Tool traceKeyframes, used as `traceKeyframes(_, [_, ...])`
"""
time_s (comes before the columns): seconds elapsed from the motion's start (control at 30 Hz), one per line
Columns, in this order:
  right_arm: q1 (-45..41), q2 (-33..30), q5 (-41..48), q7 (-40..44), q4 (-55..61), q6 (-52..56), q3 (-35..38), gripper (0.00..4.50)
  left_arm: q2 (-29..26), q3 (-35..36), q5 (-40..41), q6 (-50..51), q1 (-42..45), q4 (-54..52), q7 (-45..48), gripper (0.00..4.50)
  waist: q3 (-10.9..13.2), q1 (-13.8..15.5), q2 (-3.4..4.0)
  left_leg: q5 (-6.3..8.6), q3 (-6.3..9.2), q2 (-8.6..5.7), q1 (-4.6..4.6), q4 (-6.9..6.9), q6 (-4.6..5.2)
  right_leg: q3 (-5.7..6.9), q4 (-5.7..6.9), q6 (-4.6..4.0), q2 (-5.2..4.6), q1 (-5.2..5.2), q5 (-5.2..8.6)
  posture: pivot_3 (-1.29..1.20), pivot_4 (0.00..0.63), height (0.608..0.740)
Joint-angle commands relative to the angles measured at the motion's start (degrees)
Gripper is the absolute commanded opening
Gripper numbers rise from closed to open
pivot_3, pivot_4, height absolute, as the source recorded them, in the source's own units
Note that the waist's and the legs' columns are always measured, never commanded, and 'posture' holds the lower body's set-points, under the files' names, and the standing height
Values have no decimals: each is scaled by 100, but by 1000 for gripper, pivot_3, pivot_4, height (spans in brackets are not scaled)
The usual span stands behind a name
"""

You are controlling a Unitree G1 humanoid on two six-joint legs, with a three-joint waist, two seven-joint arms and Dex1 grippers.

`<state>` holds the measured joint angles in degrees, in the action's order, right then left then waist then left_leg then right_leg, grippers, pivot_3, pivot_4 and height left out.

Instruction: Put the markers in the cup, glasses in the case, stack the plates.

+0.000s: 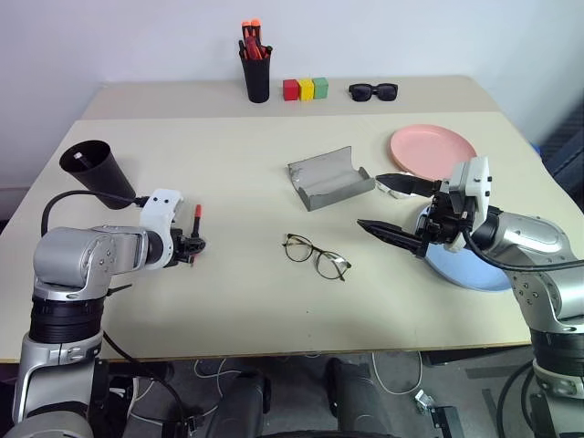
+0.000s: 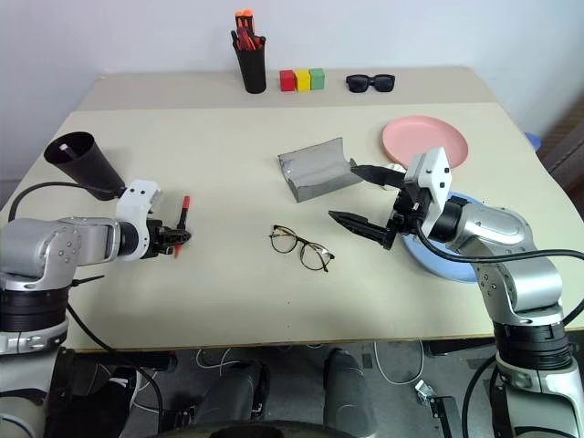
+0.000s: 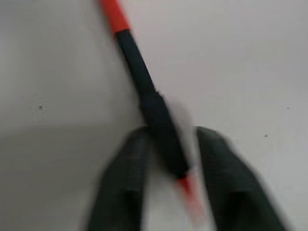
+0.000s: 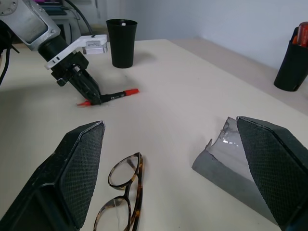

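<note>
Two grippers are over the table (image 1: 228,301): the left gripper (image 4: 93,96) points down with its fingers closing around the red marker (image 4: 118,95), which lies flat on the tabletop just in front of the black cup (image 4: 121,42). The right gripper (image 1: 388,203) hangs level with its jaws spread wide and nothing between them, above the light blue plate (image 2: 456,265). The salmon pink plate (image 1: 433,151) sits just behind it. The grey case (image 1: 327,178) lies open mid-table, and the glasses (image 1: 316,255) rest nearer the front edge
</note>
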<state>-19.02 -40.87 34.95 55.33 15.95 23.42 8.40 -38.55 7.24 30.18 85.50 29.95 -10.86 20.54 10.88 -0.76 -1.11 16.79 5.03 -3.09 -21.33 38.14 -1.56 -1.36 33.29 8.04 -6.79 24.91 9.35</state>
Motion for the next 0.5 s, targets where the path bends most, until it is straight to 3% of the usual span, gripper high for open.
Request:
traceKeyframes(0.03, [-37, -29, 27, -30, 168, -80, 146, 4500, -149, 32, -44, -356, -15, -110, 186, 104, 0, 3, 0, 0, 0, 0, 0, 0, 0, 0, 0, 0, 0, 0, 0, 0, 150, 740])
traceKeyframes(0.13, [-63, 2, 14, -24, 143, -103, 112, 4500, -214, 12, -154, -696, 86, -96, 243, 104, 0, 5, 0, 0, 0, 0, 0, 1, 0, 0, 0, 0, 0, 0, 0, 0, 150, 740])
traceKeyframes(0.27, [-138, 26, -16, 5, 60, -129, 73, 4500, 63, 318, -565, -3171, 294, 86, 481, 104, 0, 22, 0, -2, 1, 0, -2, 1, -3, 1, -6, -1, -1, -1, 0, 0, 150, 740])
traceKeyframes(0.37, [-192, 28, -35, 28, 5, -147, 61, 4500, 359, 934, -662, -4676, 721, 528, 278, 104, 0, 29, -1, -4, 0, 0, -5, 1, -8, 1, -13, -4, -2, -1, -2, 0, 150, 740])
traceKeyframes(0.5, [-216, 32, -51, 48, -35, -169, 48, 4500, 285, 1548, -1106, -6569, 826, 1362, 15, 104, -4, -32, 6, -4, -8, 2, 2, -8, -8, -1, -15, -5, -2, 2, -5, 0, 150, 740])
